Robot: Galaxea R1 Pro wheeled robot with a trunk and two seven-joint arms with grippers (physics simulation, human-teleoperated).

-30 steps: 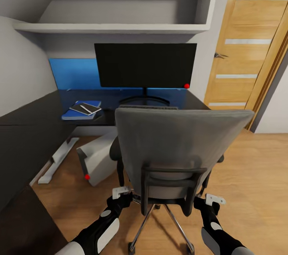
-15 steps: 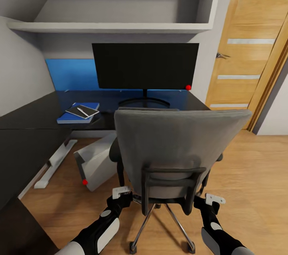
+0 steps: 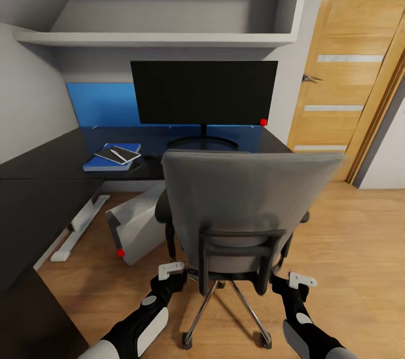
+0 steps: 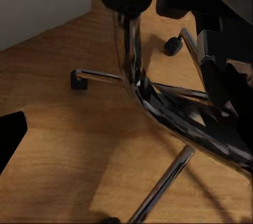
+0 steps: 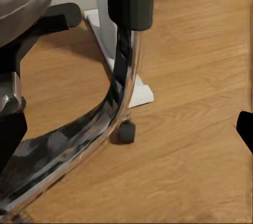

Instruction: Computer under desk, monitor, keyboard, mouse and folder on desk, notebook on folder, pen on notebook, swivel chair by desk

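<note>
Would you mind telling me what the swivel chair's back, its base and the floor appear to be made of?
The swivel chair back looks like grey woven upholstery: matt, no shine. Its base looks like polished chrome metal, mirroring the room. The floor looks like light wood boards, with grain lines; being rendered, laminate is possible.

1. I'm seeing the swivel chair (image 3: 247, 201) showing grey upholstery, a black back frame and a chrome base.
2. The monitor (image 3: 203, 92) is showing black, with a red dot at a lower corner.
3. The tabletop (image 3: 45, 167) is showing glossy black.
4. The folder (image 3: 101, 163) is showing bright blue under the dark notebook (image 3: 118, 153) and whitish pen (image 3: 119, 153).
5. The computer (image 3: 138, 224) is showing light grey with a red light.
6. The floor (image 3: 349, 235) is showing light wood grain.
</note>
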